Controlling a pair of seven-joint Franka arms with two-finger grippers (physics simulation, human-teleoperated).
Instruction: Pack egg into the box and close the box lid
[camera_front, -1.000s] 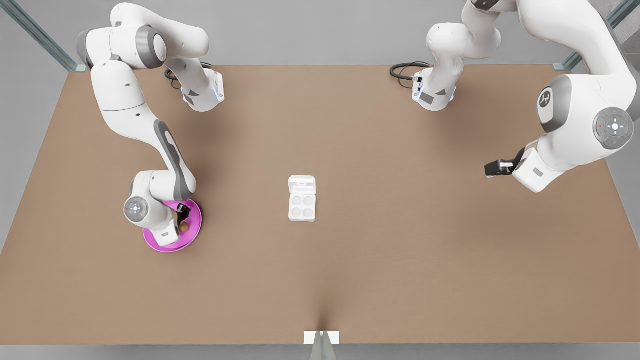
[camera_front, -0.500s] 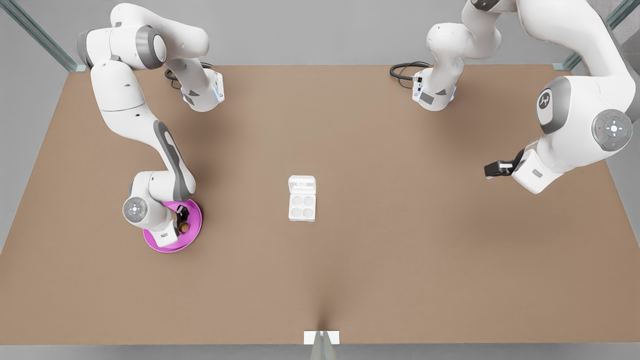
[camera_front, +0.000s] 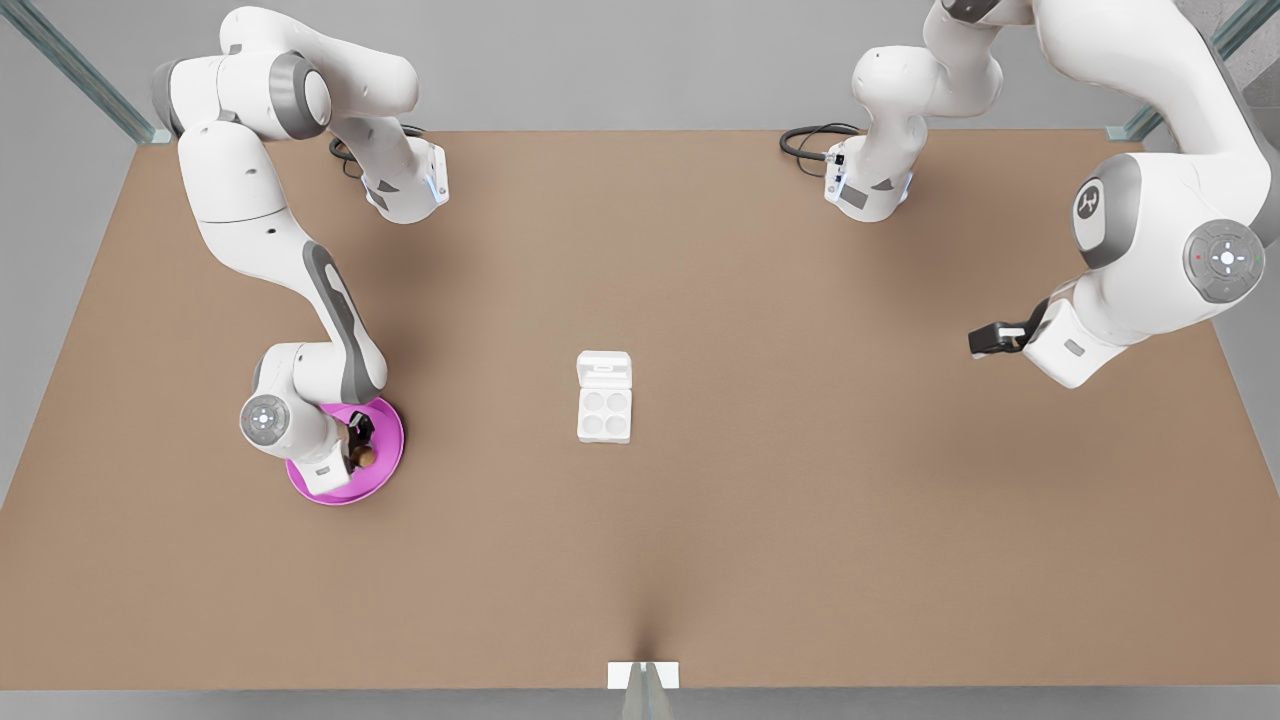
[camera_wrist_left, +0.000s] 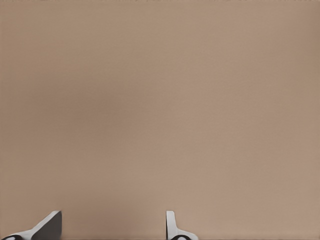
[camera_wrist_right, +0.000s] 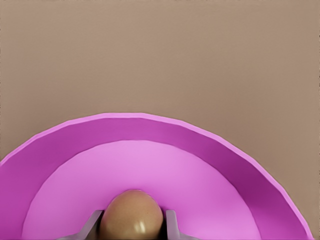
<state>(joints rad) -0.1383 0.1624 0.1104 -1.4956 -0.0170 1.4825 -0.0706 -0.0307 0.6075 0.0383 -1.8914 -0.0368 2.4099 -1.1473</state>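
The tan-brown egg (camera_front: 366, 458) (camera_wrist_right: 132, 214) lies on a round pink plate (camera_front: 388, 462) (camera_wrist_right: 150, 127) at the front view's left. My right gripper (camera_front: 360, 446) (camera_wrist_right: 131, 222) is down over the plate, with a finger pressed against each side of the egg, shut on it. The white box (camera_front: 604, 413) sits mid-table with four bare cups. Its box lid (camera_front: 605, 369) lies open and flat on the far side. My left gripper (camera_front: 985, 338) (camera_wrist_left: 110, 227) waits open above bare table at the front view's right.
The brown table (camera_front: 780, 500) stretches wide between plate and box. Both arm bases (camera_front: 405, 190) and black cables stand at the far edge. A small white bracket (camera_front: 643, 675) sits on the near edge.
The right arm's wrist has shifted slightly toward the front view's left over the plate, staying at the egg. The left arm and the box have barely moved.
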